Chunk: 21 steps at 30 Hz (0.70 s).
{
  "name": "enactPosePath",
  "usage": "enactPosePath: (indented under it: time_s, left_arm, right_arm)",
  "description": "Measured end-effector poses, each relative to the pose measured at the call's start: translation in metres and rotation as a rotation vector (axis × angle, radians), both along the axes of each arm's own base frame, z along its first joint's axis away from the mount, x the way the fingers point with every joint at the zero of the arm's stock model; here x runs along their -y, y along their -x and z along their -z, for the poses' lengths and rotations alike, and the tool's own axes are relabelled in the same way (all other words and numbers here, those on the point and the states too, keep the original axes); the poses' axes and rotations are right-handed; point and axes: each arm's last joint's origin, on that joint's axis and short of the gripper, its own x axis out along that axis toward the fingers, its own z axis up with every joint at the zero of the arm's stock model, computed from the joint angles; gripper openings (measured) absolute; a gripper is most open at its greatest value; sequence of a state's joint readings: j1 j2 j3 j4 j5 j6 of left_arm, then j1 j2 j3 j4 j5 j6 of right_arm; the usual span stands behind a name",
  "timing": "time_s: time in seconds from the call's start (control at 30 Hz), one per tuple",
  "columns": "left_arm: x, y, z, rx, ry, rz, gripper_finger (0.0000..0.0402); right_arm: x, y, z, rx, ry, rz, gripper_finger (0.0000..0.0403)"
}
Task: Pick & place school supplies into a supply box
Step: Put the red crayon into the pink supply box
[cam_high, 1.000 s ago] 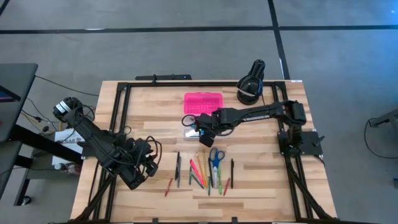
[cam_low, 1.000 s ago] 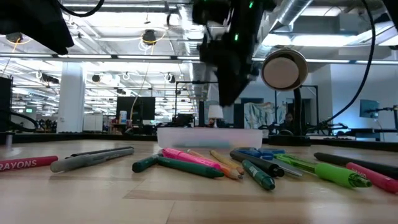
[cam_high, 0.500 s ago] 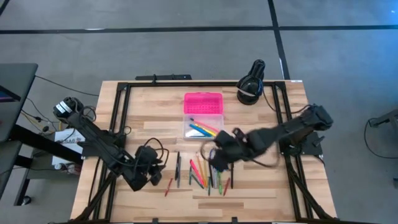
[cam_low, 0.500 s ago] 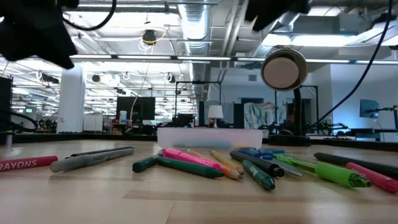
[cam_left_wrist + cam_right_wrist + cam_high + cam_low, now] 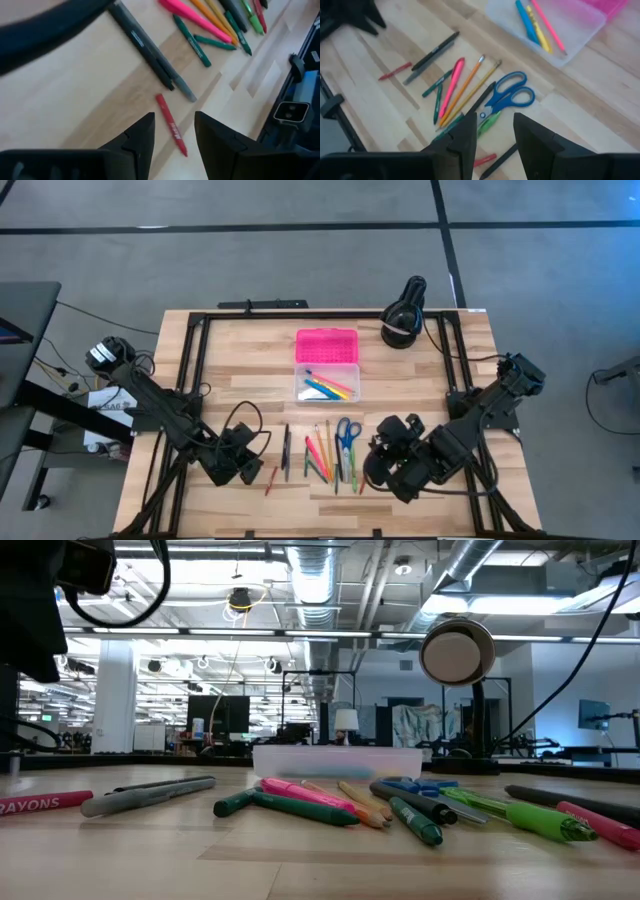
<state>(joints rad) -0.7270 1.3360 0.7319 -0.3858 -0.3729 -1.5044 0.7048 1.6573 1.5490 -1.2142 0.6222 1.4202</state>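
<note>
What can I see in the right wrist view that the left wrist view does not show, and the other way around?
Only the right wrist view shows the supply box, open, with a blue, a yellow and a pink pen in its clear base, and the blue scissors lying on the table beside the pencils.

Both wrist views show a black frame part with a small grey block at the table's edge.

Both show the red crayon, the two dark markers, the pink marker, and each arm's own open gripper, left and right.
</note>
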Motion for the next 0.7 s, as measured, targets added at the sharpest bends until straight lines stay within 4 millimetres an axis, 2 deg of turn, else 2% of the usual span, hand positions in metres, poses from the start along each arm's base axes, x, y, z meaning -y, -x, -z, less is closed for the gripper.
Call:
enactPosePath:
  time_s: [0.27, 0.7]
  left_arm:
    - [0.015, -0.026, 0.023, 0.017, 0.042, 0.12, 0.0132]
    - [0.015, -0.03, 0.034, -0.009, 0.018, 0.063, 0.0132]
  right_arm:
    - [-0.003, 0.005, 0.0, 0.018, 0.02, 0.025, 0.0123]
    - [-0.003, 0.006, 0.0, 0.012, 0.021, 0.023, 0.0123]
